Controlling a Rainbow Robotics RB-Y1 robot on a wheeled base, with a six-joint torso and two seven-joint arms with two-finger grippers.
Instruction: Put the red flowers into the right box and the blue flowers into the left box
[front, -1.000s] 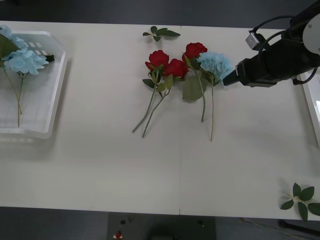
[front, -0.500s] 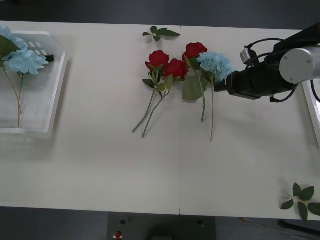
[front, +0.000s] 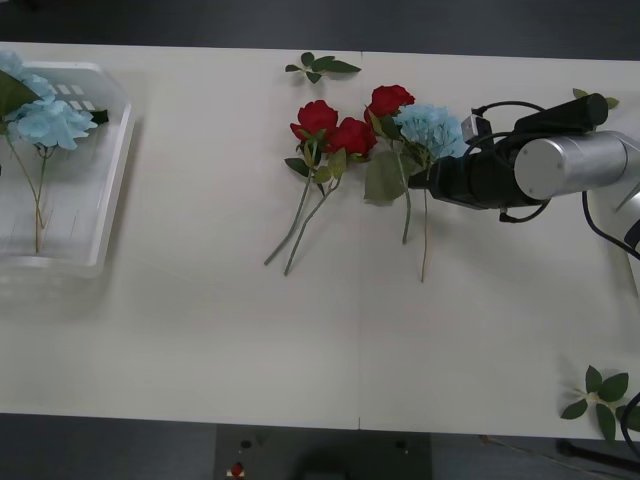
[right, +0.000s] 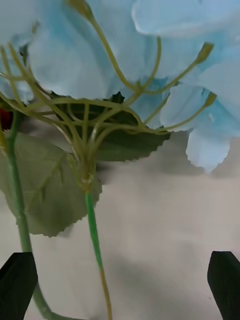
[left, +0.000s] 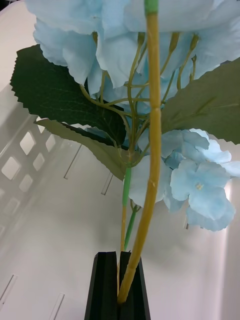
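Three red flowers lie at the table's middle with their stems side by side. One of the blue flowers lies just right of them, and my right gripper is down at its stem below the bloom. In the right wrist view that gripper is open, with the green stem between its black fingers. More blue flowers lie in the left box at the far left. My left gripper is shut on a blue flower's stem above that box's ribbed base. The right box is hidden past my right arm.
A loose leaf sprig lies at the table's back edge and another leaf sprig sits at the front right corner. A cable loops off my right arm near the right edge.
My right arm has swung round and moved left and down, bringing its gripper from beside the blue bloom to the stem below it. The flowers have not moved.
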